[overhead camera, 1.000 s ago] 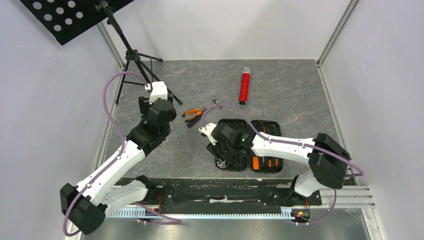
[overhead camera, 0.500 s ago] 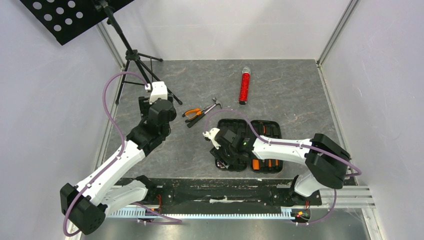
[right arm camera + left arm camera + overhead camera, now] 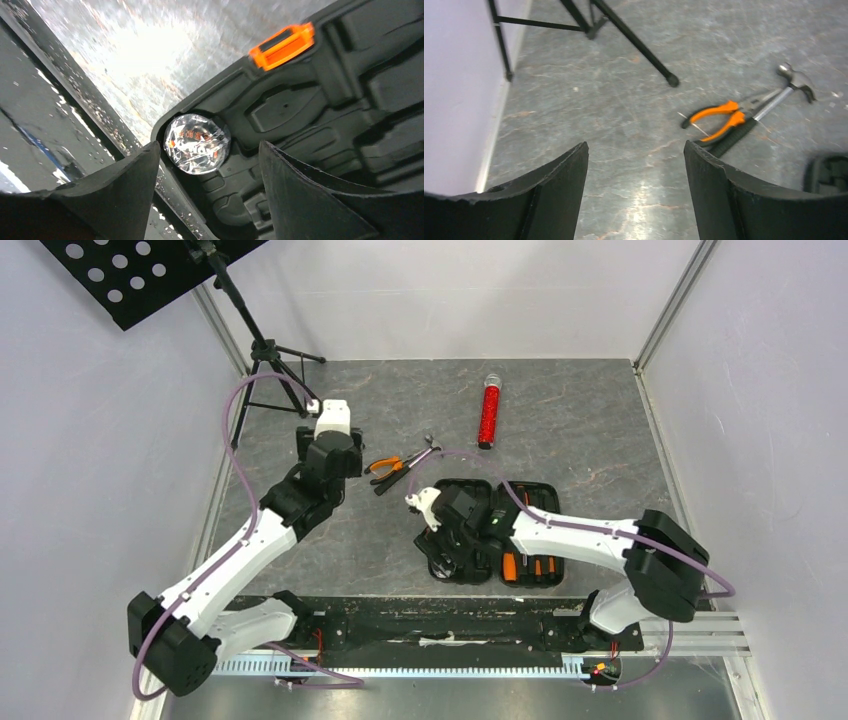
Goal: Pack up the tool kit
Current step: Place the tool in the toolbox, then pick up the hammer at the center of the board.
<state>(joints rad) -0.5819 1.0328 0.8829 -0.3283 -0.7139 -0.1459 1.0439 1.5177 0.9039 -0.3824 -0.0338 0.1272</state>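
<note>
A grey table [image 3: 600, 430] carries the open black tool case [image 3: 535, 502]. A tripod stand [image 3: 262, 355] is well off to the case's far left. The left gripper [image 3: 636, 150] hangs left of the case, jaws spread and empty. The right gripper [image 3: 210, 145] hovers over the case's left half, also released, gripping nothing. A red tube [image 3: 489, 412] lies beyond the case. The hammer [image 3: 774, 97] and pliers [image 3: 716, 117] lie touching just off its far-left corner. Orange screwdrivers [image 3: 535, 567] sit in its right half. A foil-wrapped disc [image 3: 196, 142] fills a corner slot near the orange latch [image 3: 282, 46].

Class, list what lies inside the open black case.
In the case, orange-handled screwdrivers sit in the right half; a foil-wrapped disc sits in a left-half corner slot. The right arm covers other slots.
</note>
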